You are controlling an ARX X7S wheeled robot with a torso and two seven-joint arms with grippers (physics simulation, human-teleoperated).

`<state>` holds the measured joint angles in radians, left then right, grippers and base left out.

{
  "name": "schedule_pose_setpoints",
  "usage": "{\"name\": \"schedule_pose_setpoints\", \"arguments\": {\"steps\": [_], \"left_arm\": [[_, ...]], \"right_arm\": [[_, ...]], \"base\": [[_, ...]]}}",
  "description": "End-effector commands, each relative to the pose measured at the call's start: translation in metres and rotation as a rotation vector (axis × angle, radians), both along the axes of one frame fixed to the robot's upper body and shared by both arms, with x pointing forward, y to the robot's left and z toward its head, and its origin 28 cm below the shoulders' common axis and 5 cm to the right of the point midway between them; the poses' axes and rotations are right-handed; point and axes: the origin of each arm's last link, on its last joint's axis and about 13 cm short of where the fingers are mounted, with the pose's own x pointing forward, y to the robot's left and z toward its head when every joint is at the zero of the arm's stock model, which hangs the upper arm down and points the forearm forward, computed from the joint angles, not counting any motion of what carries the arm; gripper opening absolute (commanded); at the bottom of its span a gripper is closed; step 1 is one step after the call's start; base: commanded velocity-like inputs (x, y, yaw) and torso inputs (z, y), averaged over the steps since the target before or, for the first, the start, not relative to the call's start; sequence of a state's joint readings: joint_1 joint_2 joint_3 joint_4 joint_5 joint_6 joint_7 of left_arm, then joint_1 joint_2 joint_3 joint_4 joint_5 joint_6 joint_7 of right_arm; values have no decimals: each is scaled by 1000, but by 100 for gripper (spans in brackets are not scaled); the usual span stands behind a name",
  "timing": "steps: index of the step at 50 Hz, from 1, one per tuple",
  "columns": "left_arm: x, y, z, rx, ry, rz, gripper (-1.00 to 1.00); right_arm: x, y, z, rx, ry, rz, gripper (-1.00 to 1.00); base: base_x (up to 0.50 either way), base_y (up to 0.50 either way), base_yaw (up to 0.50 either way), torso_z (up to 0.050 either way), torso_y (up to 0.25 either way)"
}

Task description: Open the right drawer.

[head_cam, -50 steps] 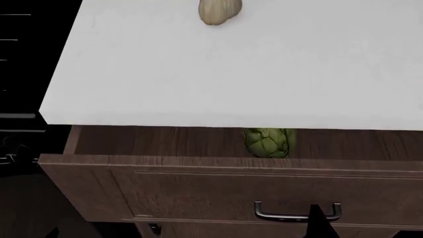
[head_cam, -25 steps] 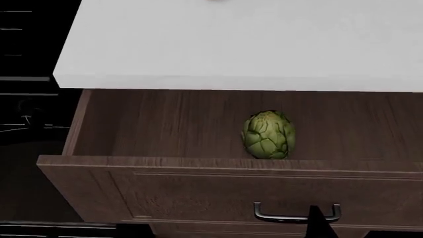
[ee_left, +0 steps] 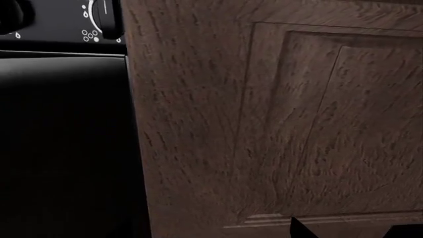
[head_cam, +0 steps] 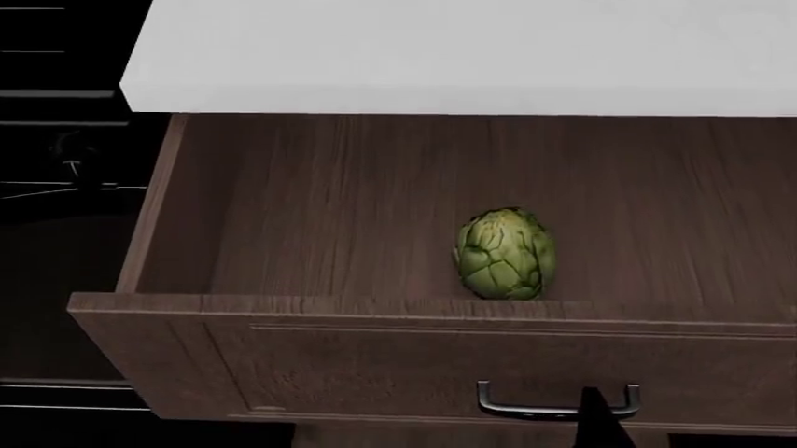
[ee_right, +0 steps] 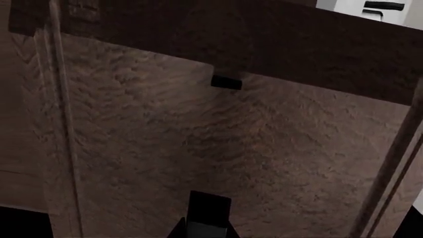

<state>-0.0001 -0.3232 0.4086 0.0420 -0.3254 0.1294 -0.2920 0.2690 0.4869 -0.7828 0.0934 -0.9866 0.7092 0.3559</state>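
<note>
The right drawer [head_cam: 373, 355] stands pulled far out from under the white countertop [head_cam: 473, 56], its brown wood interior exposed. A green artichoke [head_cam: 506, 254] lies inside near the front wall. My right gripper [head_cam: 595, 415] shows as a dark finger at the right end of the bar handle [head_cam: 536, 403], closed on it. In the right wrist view its fingers [ee_right: 208, 218] sit together in front of a brown panel [ee_right: 231, 148]. My left gripper [ee_left: 350, 233] is open: two dark tips stand apart before the drawer's front [ee_left: 278, 124], holding nothing.
A black stove front [head_cam: 62, 168] borders the drawer on the left; its knobs [ee_left: 99, 15] show in the left wrist view. The countertop's edge overhangs the back of the drawer.
The drawer has slid further out from under the countertop, uncovering more of its floor and the whole artichoke. The pale object on the counter has left the view. The right gripper stayed at the handle.
</note>
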Motion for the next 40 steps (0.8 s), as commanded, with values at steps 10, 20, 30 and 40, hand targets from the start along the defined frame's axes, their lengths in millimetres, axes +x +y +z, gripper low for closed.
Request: {"name": "schedule_pose_setpoints", "arguments": {"steps": [10, 20, 30, 40], "left_arm": [[1, 1, -1, -1, 1, 2, 100], [0, 0, 0, 1, 2, 2, 100], [0, 0, 0, -1, 1, 3, 100], [0, 0, -1, 0, 2, 2, 100]], "right_arm": [[-2, 20, 5, -69, -104, 102, -100], [0, 17, 1, -71, -107, 99, -100], [1, 17, -3, -69, -106, 101, -100], [-2, 19, 2, -65, -107, 105, -100]], "base": [[-179, 0, 0, 0, 1], [-175, 0, 0, 0, 1], [-174, 1, 0, 1, 0], [-170, 1, 0, 0, 1]]}}
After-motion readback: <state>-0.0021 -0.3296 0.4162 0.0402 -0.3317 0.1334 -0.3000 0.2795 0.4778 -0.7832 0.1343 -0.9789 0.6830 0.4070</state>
